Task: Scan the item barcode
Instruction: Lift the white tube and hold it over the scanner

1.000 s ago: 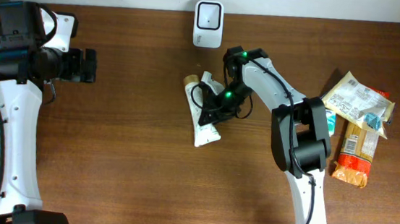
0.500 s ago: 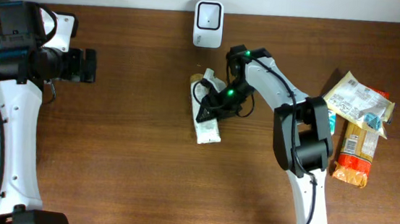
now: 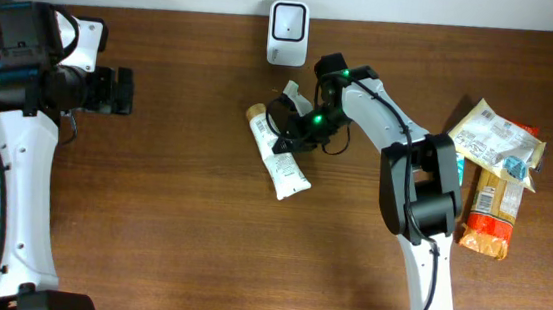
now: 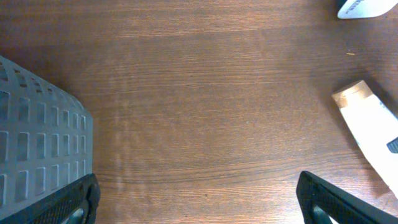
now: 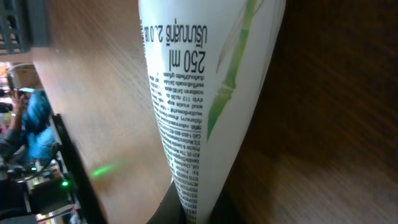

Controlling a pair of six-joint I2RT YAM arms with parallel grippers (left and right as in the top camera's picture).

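White tube (image 3: 285,171) near the scanner (image 3: 289,21) — right jaws clenched on it — left jaws spread wide.

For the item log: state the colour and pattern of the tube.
White tube, green bamboo stalk and black print; clearest in the right wrist view.

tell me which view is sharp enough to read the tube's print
Right wrist: the tube fills the frame, its print sharp but upside down, far left blurred. Overhead: evenly lit, tube too small to read. Left wrist: table grain crisp, tube cut off by the right edge.
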